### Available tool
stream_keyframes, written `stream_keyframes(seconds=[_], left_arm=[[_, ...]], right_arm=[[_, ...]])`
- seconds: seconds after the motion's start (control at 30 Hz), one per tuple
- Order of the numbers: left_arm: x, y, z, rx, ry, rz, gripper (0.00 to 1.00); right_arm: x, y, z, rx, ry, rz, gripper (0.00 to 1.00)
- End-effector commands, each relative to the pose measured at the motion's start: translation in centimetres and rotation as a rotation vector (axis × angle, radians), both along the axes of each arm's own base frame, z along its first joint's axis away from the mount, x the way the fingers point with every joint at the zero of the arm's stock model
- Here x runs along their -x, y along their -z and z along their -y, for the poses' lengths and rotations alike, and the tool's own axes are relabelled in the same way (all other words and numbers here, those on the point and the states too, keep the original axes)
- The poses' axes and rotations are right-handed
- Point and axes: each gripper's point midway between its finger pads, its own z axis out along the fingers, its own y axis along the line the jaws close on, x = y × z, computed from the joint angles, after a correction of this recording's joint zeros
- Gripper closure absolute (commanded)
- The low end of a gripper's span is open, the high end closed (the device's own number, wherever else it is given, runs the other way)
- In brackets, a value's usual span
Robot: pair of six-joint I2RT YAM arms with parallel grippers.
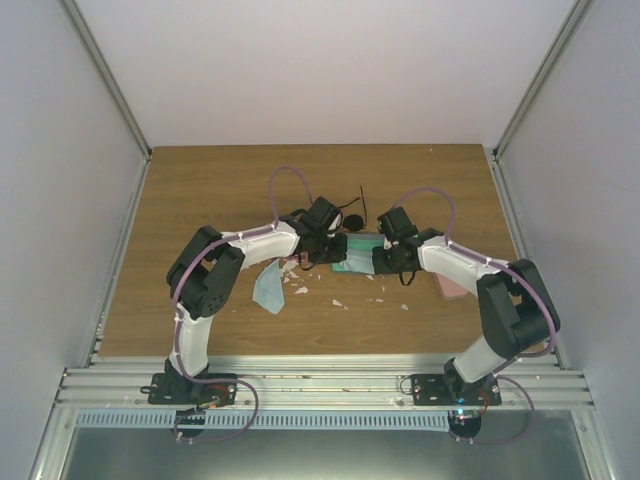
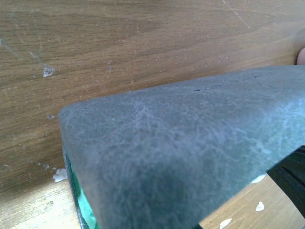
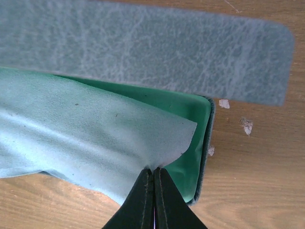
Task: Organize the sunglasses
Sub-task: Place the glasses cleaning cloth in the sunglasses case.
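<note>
The black sunglasses (image 1: 352, 212) lie on the table just behind both grippers. The pink sunglasses are partly in view under my left gripper. An open blue-grey case (image 1: 355, 252) lies between the grippers; its green lining (image 3: 190, 143) and lid (image 3: 143, 52) show in the right wrist view. My right gripper (image 3: 153, 174) is shut on a corner of a light blue cloth (image 3: 86, 133), which is draped over the case's inside. My left gripper (image 1: 318, 248) is at the case's left end. The lid (image 2: 190, 152) fills the left wrist view and hides the jaws.
A second light blue cloth (image 1: 268, 285) lies on the table by the left arm. A pink case (image 1: 452, 287) lies partly under the right arm. White flakes (image 1: 336, 302) are scattered on the wood. Grey walls stand on both sides.
</note>
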Motion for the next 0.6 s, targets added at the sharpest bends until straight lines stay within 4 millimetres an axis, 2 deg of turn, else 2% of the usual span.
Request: stream_keyframes(seconds=[0.0, 0.37, 0.57], left_arm=[[-0.7, -0.2, 0.3, 0.014, 0.007, 0.004, 1.00], [-0.6, 1.1, 0.1, -0.022, 0.009, -0.031, 0.99], [-0.7, 0.8, 0.0, -0.023, 0.011, -0.026, 0.99]], right_arm=[[-1.1, 0.3, 0.2, 0.005, -0.004, 0.007, 0.99], [-1.3, 1.9, 0.5, 0.035, 0.004, -0.020, 0.99], [-1.6, 1.4, 0.6, 0.039, 0.007, -0.009, 0.99]])
